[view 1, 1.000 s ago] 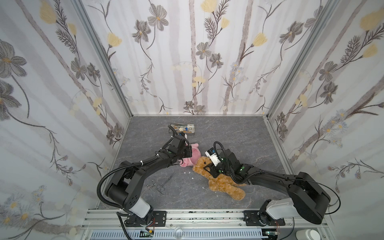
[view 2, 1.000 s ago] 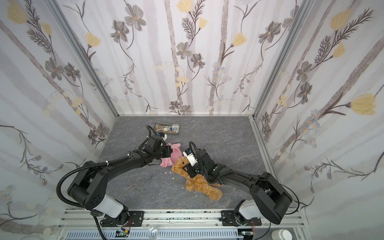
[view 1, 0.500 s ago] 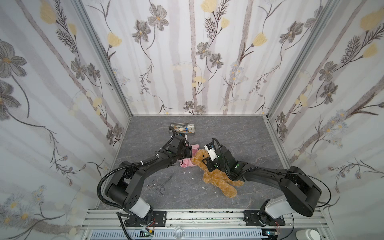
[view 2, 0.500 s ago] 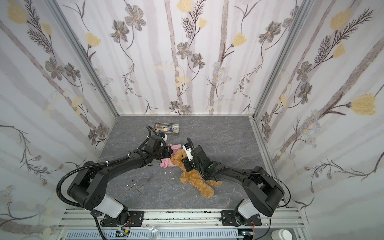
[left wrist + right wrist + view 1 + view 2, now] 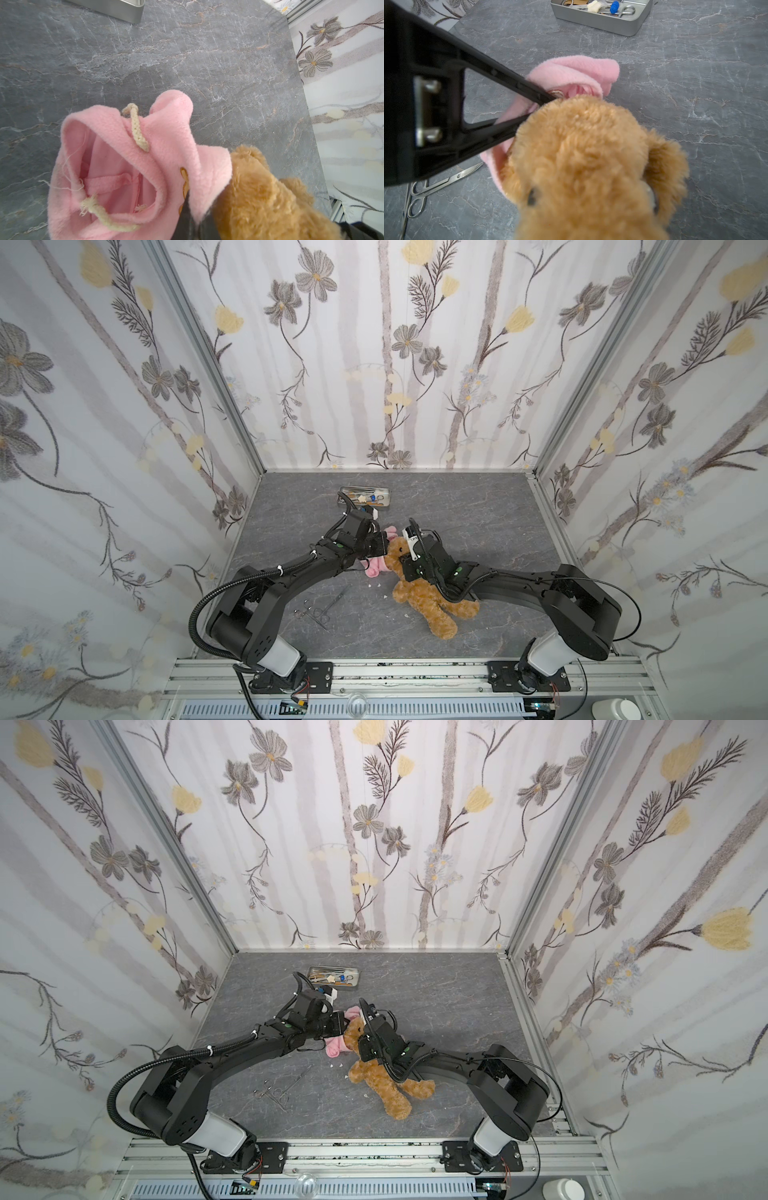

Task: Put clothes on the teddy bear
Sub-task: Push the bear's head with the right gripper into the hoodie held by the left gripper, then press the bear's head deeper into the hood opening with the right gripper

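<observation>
On my left, the left tool (image 5: 384, 548) is pinched together on an edge of the pink fleece hoodie with cream drawstrings (image 5: 166, 135), holding it just off the tabletop. Against it, mid-tabletop, is the fluffy golden-brown plush teddy bear (image 5: 428, 601), crown touching the pink edge, legs toward the front edge. The right tool (image 5: 405, 559) looks clamped on its head, fingers buried in fur. Nothing is on yet, I judge: head, arms and body are all left to do.

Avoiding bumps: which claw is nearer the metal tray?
Left. The left claw, shut on the pink hoodie, is just in front of the tray; the right claw grips the teddy bear farther away.
</observation>
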Controlling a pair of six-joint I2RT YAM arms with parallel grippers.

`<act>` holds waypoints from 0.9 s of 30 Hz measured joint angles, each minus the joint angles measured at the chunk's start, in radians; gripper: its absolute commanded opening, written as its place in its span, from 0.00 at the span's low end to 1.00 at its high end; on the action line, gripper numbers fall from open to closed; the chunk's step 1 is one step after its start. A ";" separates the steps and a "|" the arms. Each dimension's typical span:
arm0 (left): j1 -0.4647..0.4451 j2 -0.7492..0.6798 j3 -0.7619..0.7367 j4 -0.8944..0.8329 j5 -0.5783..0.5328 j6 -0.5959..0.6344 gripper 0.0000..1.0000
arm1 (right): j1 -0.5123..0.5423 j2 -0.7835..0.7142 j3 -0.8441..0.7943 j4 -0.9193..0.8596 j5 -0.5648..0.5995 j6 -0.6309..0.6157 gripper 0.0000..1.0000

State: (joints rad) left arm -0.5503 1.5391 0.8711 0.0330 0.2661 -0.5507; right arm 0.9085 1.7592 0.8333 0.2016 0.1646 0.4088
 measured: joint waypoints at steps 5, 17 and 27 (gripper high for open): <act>0.000 0.014 0.010 -0.001 -0.001 -0.035 0.00 | 0.012 -0.009 0.011 -0.047 0.057 -0.021 0.11; 0.000 0.072 0.071 -0.005 0.035 -0.116 0.00 | 0.041 0.008 0.012 -0.056 0.105 -0.118 0.10; 0.011 0.100 0.106 -0.014 0.082 -0.166 0.03 | 0.047 0.013 -0.087 0.117 0.006 -0.265 0.10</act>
State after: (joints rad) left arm -0.5392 1.6390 0.9775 0.0189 0.3485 -0.7170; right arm 0.9554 1.7718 0.7460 0.3187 0.1703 0.1436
